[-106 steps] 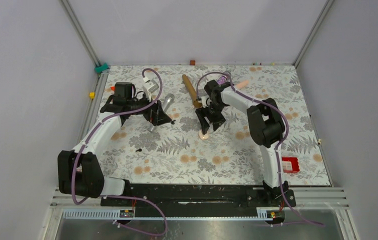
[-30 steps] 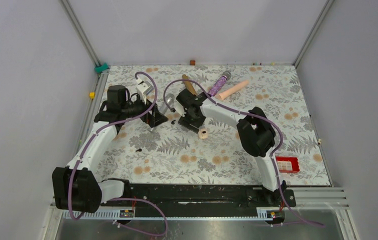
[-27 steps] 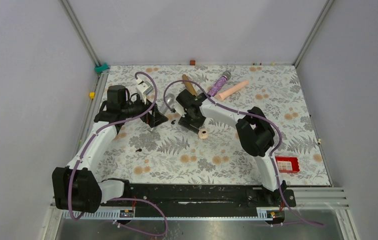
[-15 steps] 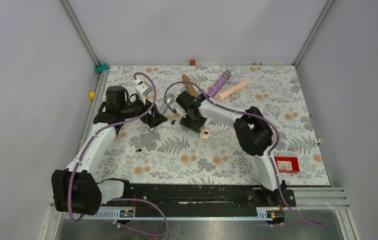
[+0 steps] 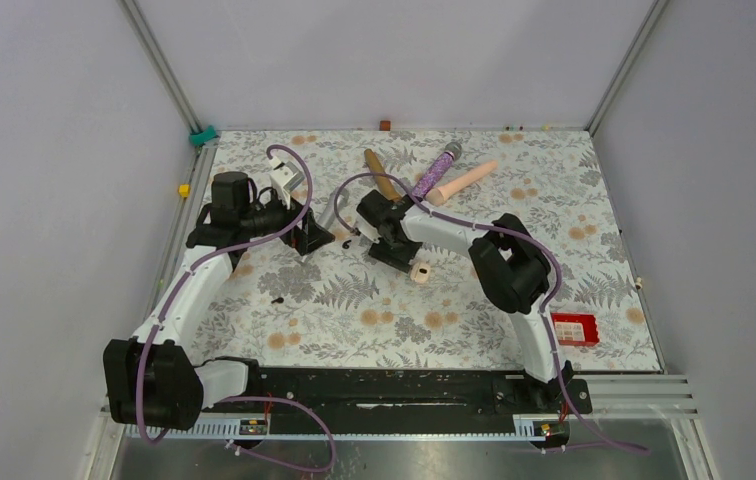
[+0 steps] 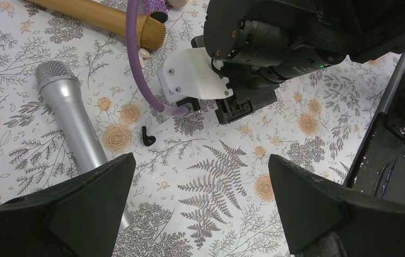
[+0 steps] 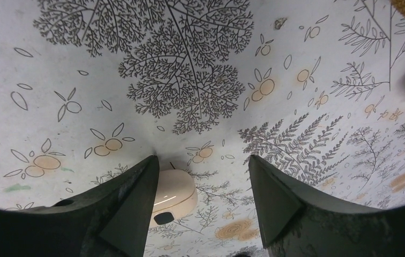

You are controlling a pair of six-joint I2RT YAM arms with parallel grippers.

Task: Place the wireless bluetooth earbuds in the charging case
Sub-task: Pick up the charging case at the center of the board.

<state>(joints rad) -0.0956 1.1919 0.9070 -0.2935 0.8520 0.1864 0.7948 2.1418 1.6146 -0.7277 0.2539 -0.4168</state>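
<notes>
One black earbud [image 6: 147, 136] lies on the floral mat next to the silver microphone [image 6: 72, 120]; it also shows in the top view [image 5: 346, 242]. A second small black piece [image 5: 277, 298] lies nearer on the mat. The pink charging case [image 7: 172, 195] lies with its lid down, touching the inner side of my right gripper's left finger; it also shows in the top view [image 5: 420, 270]. My right gripper [image 7: 200, 209] is open and low over the mat [image 5: 397, 253]. My left gripper [image 6: 200, 214] is open and empty, above and left of the earbud [image 5: 312, 237].
A gold microphone [image 6: 109, 19], a purple microphone [image 5: 437, 165] and a pink microphone [image 5: 462, 181] lie at the back. A red box [image 5: 579, 328] sits near the right edge. My right arm's wrist [image 6: 254, 48] is close behind the earbud.
My right gripper swung left to the case, then shifted a little right, and the case slid slightly right with it. My left arm drew back slightly to the left.
</notes>
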